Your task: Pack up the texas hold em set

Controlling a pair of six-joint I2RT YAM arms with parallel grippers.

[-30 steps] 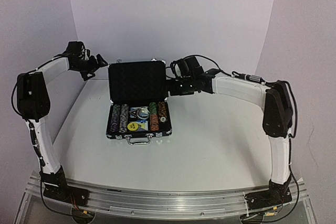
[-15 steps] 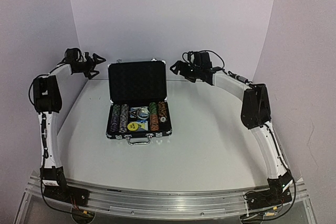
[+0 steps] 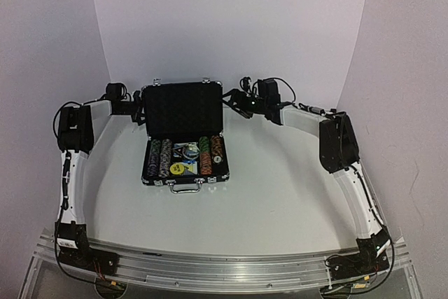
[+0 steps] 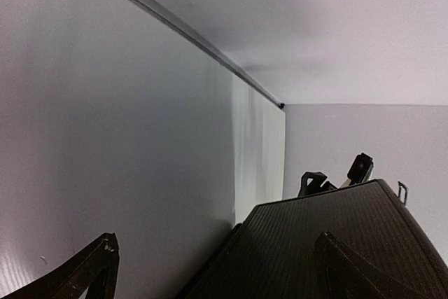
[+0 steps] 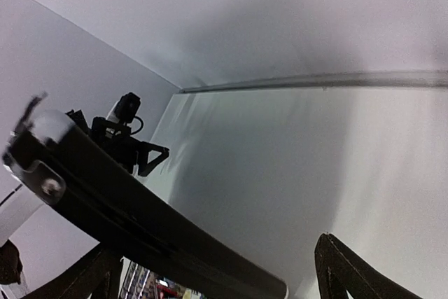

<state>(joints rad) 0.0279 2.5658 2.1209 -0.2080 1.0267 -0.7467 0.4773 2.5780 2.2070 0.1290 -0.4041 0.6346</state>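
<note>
Top external shows the case (image 3: 210, 178) open, its upright lid (image 3: 183, 110) running left-to-right between the left gripper (image 3: 138, 111) and right gripper (image 3: 230, 99), both with jaws apart, one at each end, equally near.

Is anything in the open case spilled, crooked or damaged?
Nothing stands out. The chips lie in tidy rows inside the case, its lid stands upright, and the left gripper and right gripper are open at the lid's side edges.

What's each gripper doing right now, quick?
Left gripper: open, holding nothing.
Right gripper: open, case lid edge between its fingers, not clamped.
</note>
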